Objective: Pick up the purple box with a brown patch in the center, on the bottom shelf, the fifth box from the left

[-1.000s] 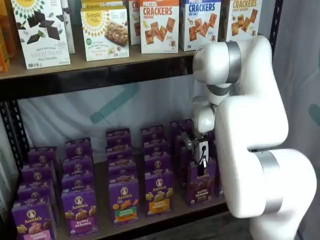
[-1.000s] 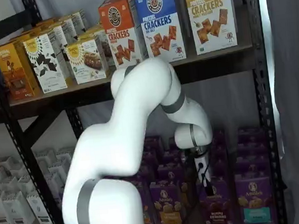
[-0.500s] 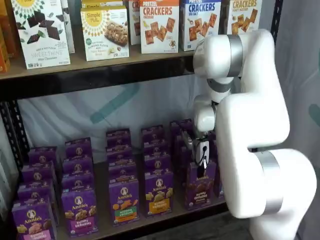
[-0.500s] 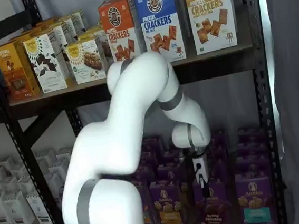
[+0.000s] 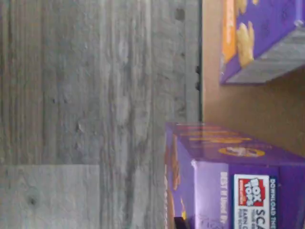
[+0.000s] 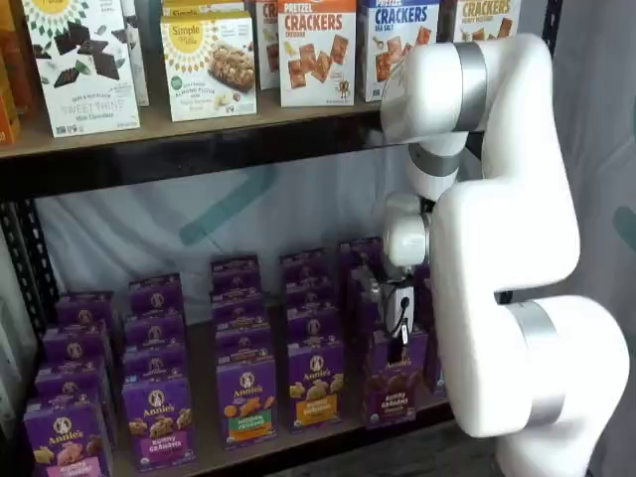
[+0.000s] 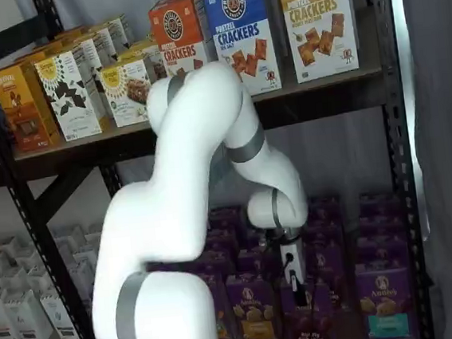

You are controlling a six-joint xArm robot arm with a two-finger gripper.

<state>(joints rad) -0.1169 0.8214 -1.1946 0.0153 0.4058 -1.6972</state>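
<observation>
The purple box point(image 6: 390, 390) with dark brown crackers on its front stands at the front of the bottom shelf point(image 6: 343, 422), leaning forward out of its row. My gripper point(image 6: 397, 338) comes down on its top, with the black fingers closed on it. In a shelf view the purple box point(image 7: 310, 334) sits low under the gripper point(image 7: 296, 287). In the wrist view the purple box point(image 5: 228, 191) shows its top flap with a Box Tops mark, over the tan shelf board point(image 5: 214, 109).
A purple carton with an orange-yellow band point(image 6: 316, 383) stands to its left and also shows in the wrist view point(image 5: 257, 33). A teal-patch carton point(image 7: 381, 303) stands to its right. Cracker boxes point(image 6: 318, 50) fill the upper shelf. A black upright point(image 7: 397, 161) and the grey floor point(image 5: 95, 114) are close by.
The gripper has moved forward and a little left with the purple box in it. The box has tipped forward and sits lower in both shelf views. The arm's elbow has risen.
</observation>
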